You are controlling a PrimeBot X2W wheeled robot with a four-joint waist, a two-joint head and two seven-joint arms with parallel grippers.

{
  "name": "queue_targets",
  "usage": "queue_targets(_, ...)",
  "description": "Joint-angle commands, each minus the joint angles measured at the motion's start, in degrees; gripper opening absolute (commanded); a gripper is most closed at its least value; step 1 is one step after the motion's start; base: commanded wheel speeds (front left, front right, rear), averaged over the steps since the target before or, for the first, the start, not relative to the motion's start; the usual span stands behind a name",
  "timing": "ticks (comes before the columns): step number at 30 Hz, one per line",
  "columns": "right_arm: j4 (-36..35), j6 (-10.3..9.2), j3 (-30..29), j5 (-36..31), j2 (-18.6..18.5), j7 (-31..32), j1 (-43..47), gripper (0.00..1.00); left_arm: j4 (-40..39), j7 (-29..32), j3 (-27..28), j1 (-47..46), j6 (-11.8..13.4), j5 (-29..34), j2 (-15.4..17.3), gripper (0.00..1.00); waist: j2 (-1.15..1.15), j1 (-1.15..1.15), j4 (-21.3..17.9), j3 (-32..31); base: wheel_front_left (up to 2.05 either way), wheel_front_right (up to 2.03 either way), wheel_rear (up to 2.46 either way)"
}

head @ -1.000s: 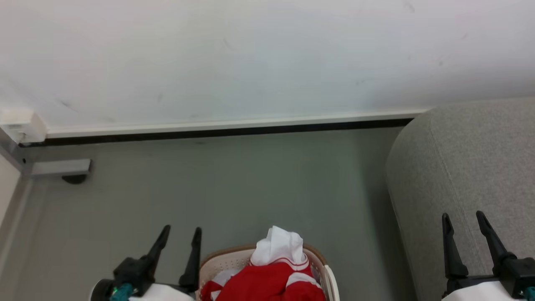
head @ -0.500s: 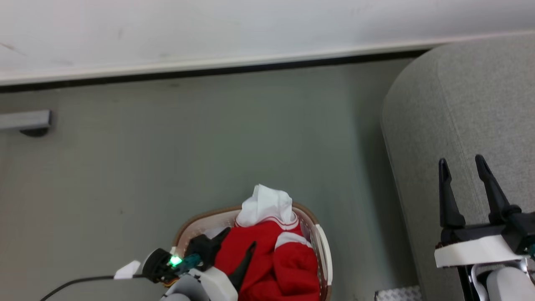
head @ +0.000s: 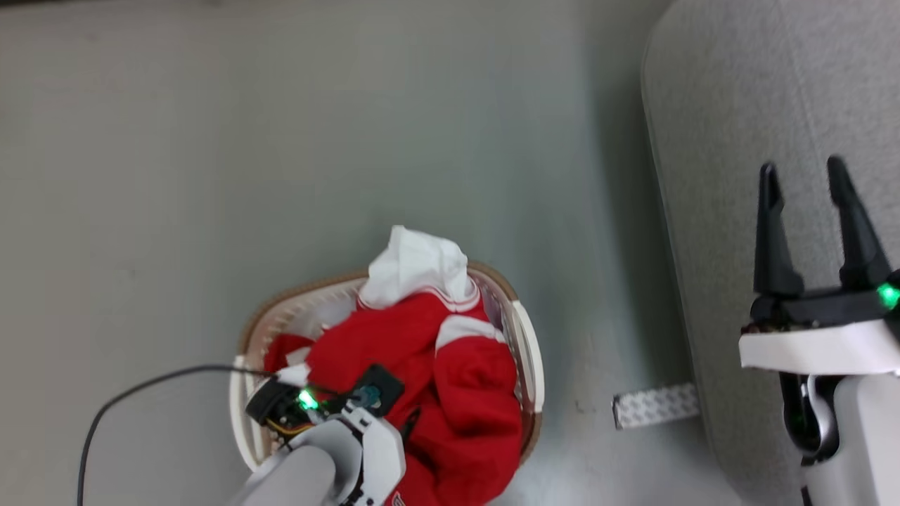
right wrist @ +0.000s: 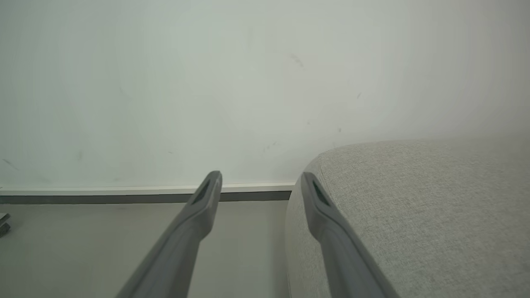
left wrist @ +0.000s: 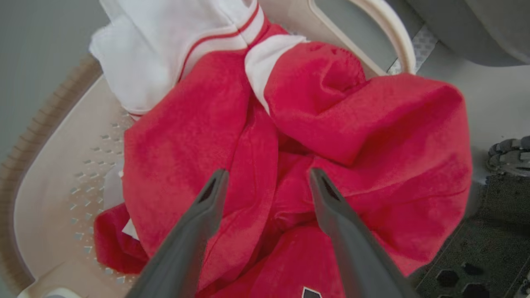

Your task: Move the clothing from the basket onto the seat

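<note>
Left gripper [left wrist: 267, 174] spread above clothing [left wrist: 186, 136] (maybe touching), right gripper [head: 802, 166] spread, empty, basket [head: 529, 348] apart from seat [head: 738, 105]

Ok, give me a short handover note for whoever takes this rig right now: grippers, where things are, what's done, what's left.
Left gripper: open, fingers poised over the red jersey, nothing pinched.
Right gripper: open, empty, above the sofa edge.
The jersey lies bunched in the basket, which stands on the floor beside the sofa.
Done: nothing moved yet.
Left: grip the jersey, lift it out, lay it on the sofa.
</note>
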Motion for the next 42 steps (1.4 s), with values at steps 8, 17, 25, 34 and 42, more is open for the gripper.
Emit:
queue_targets(8, -4.13, -0.12, 1.18, 2.87, -0.07, -0.17, -5.28, 1.00, 5.67, 4.85, -8.14, -7.94, 0.09, -0.67, 2.00, 1.00, 0.00, -0.01, -2.84, 12.72, 0.00, 0.00, 0.00)
queue_targets(17, -6.90, -0.12, 0.99, 4.39, -0.07, -0.18, -8.20, 1.00, 10.24, 4.52, -8.83, -13.76, 0.36, 0.07, 2.22, 0.48, 0.00, -0.01, -3.62, 18.14, 0.00, 0.00, 0.00)
queue_targets(25, -4.79, -0.12, 0.27, 5.38, -0.08, -0.18, -5.07, 1.00, 13.87, -1.00, -7.79, -13.55, 0.17, -3.54, -0.41, 0.00, 0.00, -0.01, -2.69, 12.85, 0.00, 0.00, 0.00)
queue_targets(34, -0.98, -0.12, -1.59, 3.49, -0.10, -0.18, 2.36, 1.00, 13.77, -5.38, -6.07, -7.12, 0.05, -9.67, -1.92, 0.00, 0.00, -0.01, 0.85, -2.59, 0.00, 0.00, 0.00)
queue_targets(42, 1.59, -0.12, -2.50, 2.37, -0.12, -0.18, 10.27, 1.00, 9.33, -6.81, -5.05, -0.72, 0.11, -14.25, -2.13, 0.00, 0.00, -0.01, 4.55, -15.83, 0.00, 0.00, 0.00)
